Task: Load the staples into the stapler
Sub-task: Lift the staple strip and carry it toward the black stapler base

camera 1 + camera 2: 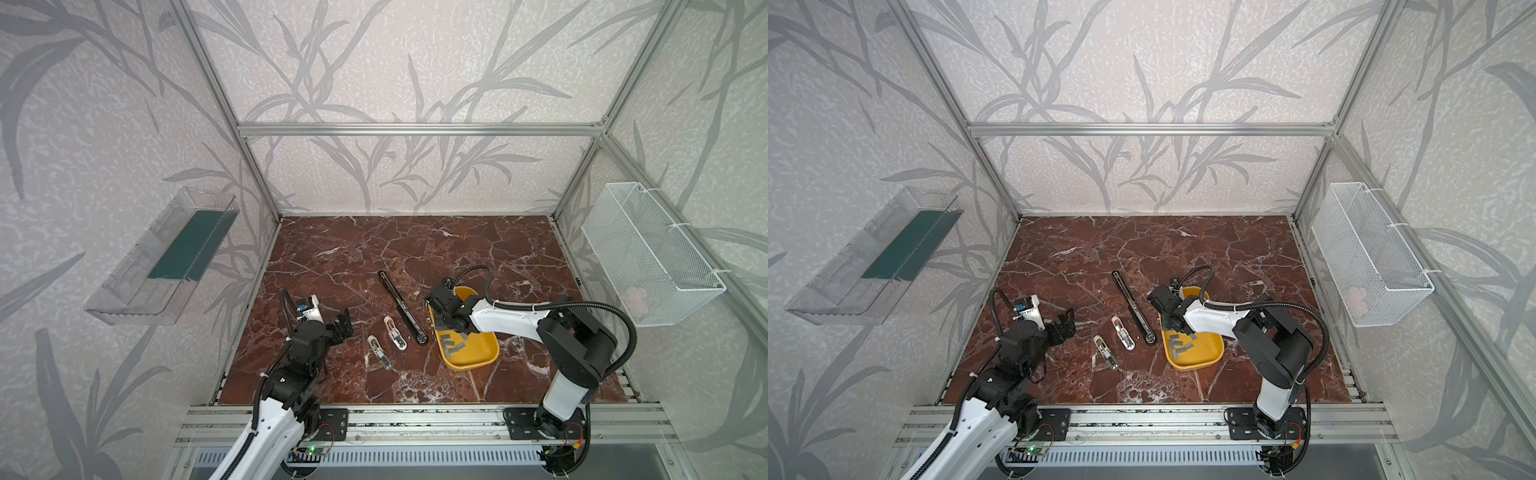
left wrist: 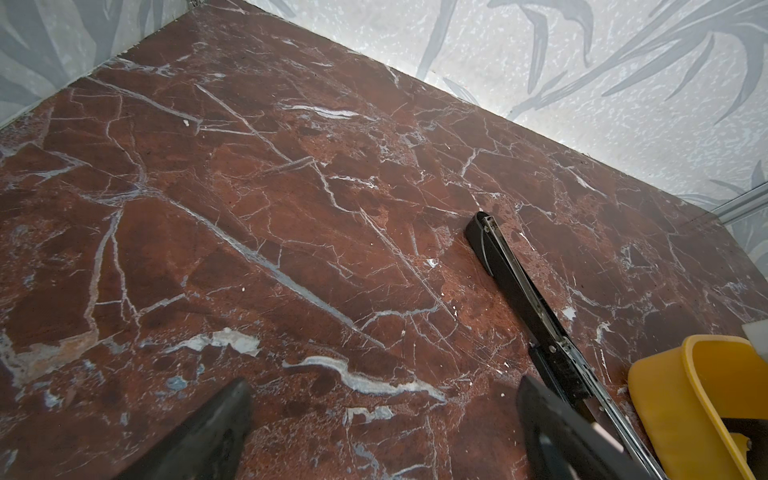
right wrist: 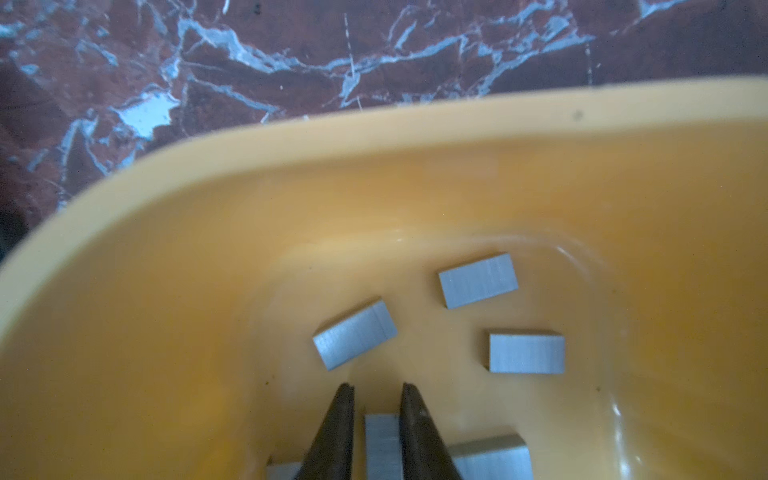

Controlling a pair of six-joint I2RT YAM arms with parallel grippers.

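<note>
Several grey staples [image 3: 478, 280] lie loose in the yellow tray [image 1: 480, 347], right of centre in both top views. Right gripper [image 3: 377, 388] is down in the tray, fingers [image 3: 332, 436] pinched on one strip [image 3: 382, 444]. Left gripper [image 1: 343, 326] wide open, empty, lower left. Three staplers [image 1: 402, 306] lie left of tray. Wall mesh basket [image 1: 652, 253] holds something pale; clear bin [image 1: 137, 282] holds a green sheet [image 1: 187, 245].

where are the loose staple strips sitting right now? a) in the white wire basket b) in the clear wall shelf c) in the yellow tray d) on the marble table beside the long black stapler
c: the grey staple strips lie on the floor of the yellow tray, and the right tool has one strip between its fingers there.
</note>
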